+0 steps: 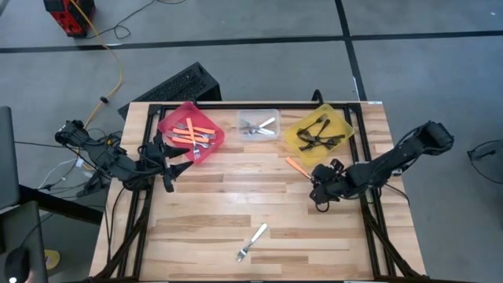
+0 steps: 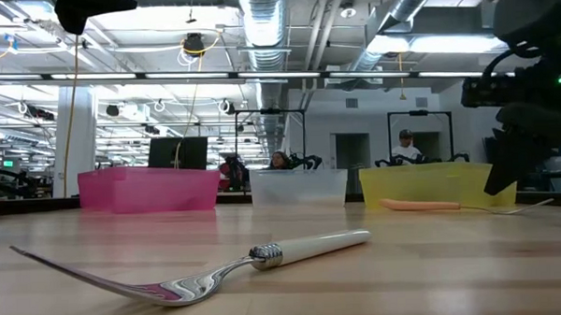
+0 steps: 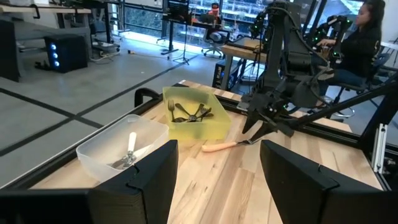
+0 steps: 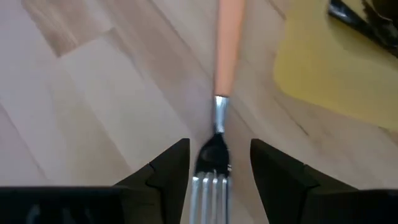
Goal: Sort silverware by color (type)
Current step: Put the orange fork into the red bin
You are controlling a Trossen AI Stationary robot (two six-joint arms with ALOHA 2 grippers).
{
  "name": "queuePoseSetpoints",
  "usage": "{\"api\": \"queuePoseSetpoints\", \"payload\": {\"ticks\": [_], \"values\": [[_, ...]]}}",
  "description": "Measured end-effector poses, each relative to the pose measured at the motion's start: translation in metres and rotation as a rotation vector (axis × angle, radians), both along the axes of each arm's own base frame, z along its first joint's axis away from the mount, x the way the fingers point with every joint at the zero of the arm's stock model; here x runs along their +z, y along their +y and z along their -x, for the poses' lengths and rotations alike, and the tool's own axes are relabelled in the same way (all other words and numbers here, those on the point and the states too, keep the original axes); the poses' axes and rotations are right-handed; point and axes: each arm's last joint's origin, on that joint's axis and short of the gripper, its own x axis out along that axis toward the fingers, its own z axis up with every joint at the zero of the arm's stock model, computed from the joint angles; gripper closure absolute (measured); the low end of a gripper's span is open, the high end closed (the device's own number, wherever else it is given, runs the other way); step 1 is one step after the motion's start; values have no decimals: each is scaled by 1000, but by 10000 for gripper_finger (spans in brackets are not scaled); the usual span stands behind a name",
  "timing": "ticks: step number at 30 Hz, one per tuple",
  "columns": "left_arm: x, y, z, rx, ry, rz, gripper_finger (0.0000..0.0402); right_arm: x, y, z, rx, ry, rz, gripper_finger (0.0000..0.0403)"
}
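An orange-handled fork (image 1: 297,166) lies flat on the wood in front of the yellow bin (image 1: 292,135), which holds black forks (image 1: 321,131). My right gripper (image 1: 317,187) is low over the fork's silver head (image 4: 214,152), open, with a finger on each side of the head and a gap to both. The orange handle (image 4: 227,43) points away from it. A white-handled silver fork (image 1: 251,242) lies alone near the table's near edge. The red bin (image 1: 174,119) holds orange-handled forks; the clear bin (image 1: 270,115) holds silver ones. My left gripper (image 1: 177,169) waits open near the red bin.
The three bins stand in a row along the far edge of the table. Bare wood lies between the bins and the white fork (image 2: 219,272). A black frame rail (image 1: 376,220) runs along the table's right side, under my right arm. People sit at desks beyond the table.
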Motion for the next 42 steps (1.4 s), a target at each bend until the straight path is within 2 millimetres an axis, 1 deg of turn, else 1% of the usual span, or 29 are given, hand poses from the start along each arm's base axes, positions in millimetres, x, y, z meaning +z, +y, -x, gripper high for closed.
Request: {"api": "queuePoseSetpoints", "payload": {"ticks": [6, 16, 21, 26, 35, 42], "values": [[0, 0, 0, 2, -1, 1, 189, -6, 2, -4, 29, 19, 14, 210], [0, 0, 0, 3, 2, -5, 189, -13, -1, -14, 74, 33, 46, 210], [-2, 0, 0, 5, 14, -5, 189, -16, -4, -20, 114, 43, 104, 210], [-2, 0, 0, 5, 13, -1, 189, -16, -7, -20, 117, 53, 135, 210], [-2, 0, 0, 5, 16, -4, 189, -28, -9, -14, 143, 11, 137, 210], [-2, 0, 0, 5, 16, -4, 189, -28, -9, -15, 175, 18, 152, 210]]}}
